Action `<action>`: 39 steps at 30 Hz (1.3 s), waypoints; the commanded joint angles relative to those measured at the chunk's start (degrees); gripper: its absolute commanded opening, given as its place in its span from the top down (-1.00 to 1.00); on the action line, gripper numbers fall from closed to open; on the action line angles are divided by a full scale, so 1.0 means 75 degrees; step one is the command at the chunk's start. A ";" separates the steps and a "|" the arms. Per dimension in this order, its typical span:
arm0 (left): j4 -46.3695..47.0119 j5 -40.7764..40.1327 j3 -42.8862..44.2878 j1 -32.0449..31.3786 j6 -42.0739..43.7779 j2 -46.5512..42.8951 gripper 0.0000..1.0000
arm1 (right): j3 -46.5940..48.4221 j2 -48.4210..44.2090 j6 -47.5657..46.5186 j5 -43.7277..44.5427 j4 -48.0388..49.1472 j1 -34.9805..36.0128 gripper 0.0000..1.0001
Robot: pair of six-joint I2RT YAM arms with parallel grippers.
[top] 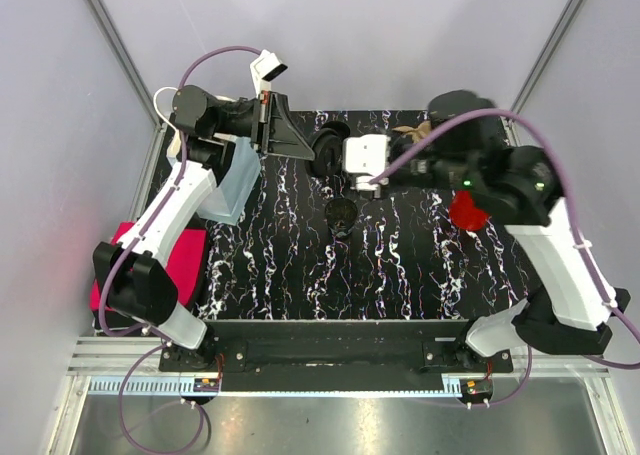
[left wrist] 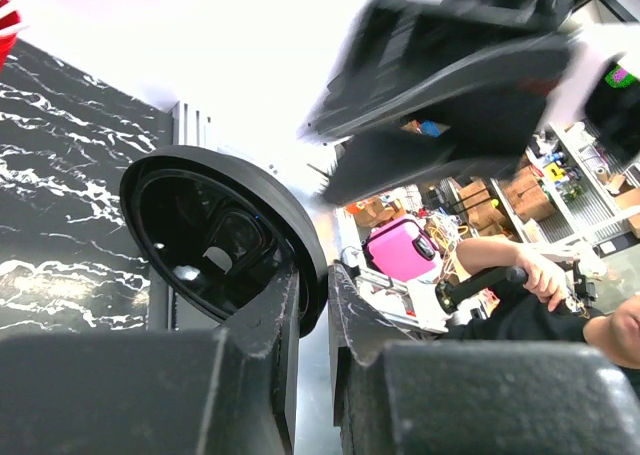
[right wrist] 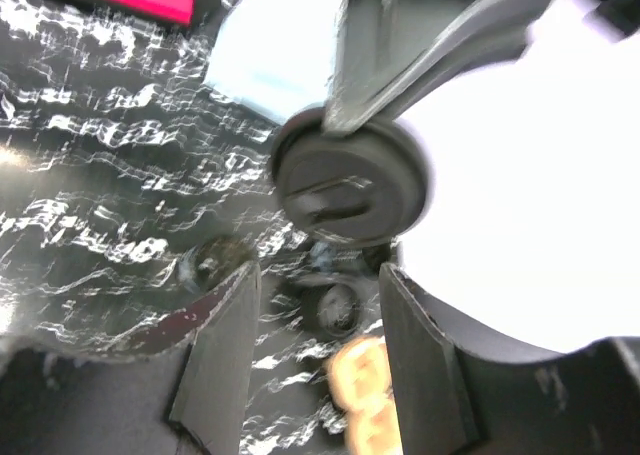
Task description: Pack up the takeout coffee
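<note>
The left gripper [left wrist: 312,275] pinches the black coffee lid [left wrist: 215,235] by its rim; the right gripper [right wrist: 320,305], jaws apart and empty, faces its top.

Pale walls [top: 340,35] with grey metal posts [top: 113,35] enclose a black table [top: 420,275] with white marble veins; the light is bright and even.

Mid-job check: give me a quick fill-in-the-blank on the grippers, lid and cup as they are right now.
The left gripper is shut on the rim of the ___.
The right gripper stands ___, holding nothing.
The cup standing on the table is ___ in colour.
Missing words: lid; open; black.
</note>
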 commanded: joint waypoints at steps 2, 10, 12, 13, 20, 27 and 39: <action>0.1208 0.0712 0.0483 0.0021 -0.1124 0.0184 1.00 | 0.1516 0.0375 -0.0618 -0.0721 -0.1080 0.0144 -0.12; 0.0098 0.0969 0.1221 0.0021 -0.0633 0.0301 1.00 | 0.0475 0.0469 -0.1439 0.0451 -0.0449 0.0262 -0.10; -0.0174 0.0981 0.1327 0.0021 -0.0527 0.0336 1.00 | 0.0357 0.0446 -0.1370 0.0568 -0.0191 0.0297 -0.09; -0.0174 0.0993 0.1327 0.0021 -0.0515 0.0337 1.00 | 0.0194 0.0446 -0.1300 0.0580 -0.0062 0.0320 -0.08; -0.0151 0.0981 0.1315 0.0033 -0.0492 0.0325 1.00 | -0.0382 0.0493 -0.0807 0.0966 0.0828 0.0461 -0.01; -0.0151 0.0946 0.1315 0.0033 -0.0421 0.0313 1.00 | -0.0124 0.0458 -0.0736 0.1224 0.0912 0.0554 0.02; -0.0327 0.0934 0.1433 0.0056 -0.0222 0.0325 1.00 | -0.0218 0.0551 -0.0655 0.1400 0.1099 0.0859 0.13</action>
